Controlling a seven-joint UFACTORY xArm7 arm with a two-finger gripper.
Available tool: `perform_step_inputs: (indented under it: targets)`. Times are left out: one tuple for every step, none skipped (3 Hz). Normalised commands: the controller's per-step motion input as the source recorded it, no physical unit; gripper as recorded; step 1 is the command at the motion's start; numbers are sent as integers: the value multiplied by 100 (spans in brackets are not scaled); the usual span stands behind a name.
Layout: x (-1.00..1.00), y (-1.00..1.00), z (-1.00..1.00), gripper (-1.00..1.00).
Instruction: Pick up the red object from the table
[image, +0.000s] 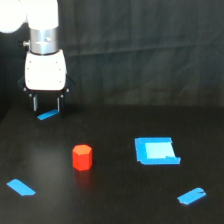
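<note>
Jaws: parted, nothing between them.
Gripper (46, 104): hangs at ten o'clock in the exterior view, above a blue tape strip (47, 115).
Red object (82, 157): upright on the table (115, 200), at five o'clock from the gripper, well apart.
Blue square patch (156, 151): three o'clock of the red object.

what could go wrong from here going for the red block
1. The end effector hangs open well up and toward the exterior view's left of the red block, so a poorly aimed descent could put a finger on top of it or knock it away.
2. The block is small with angled sides; an off-centre grip may twist or squirt it out.
3. A blue tape strip lies just under the fingers; a blue-tinted tip could be misread.
</note>
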Motion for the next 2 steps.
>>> perform_step_inputs:
  targets:
    - [5, 3, 0, 100]
    - [44, -69, -22, 93]
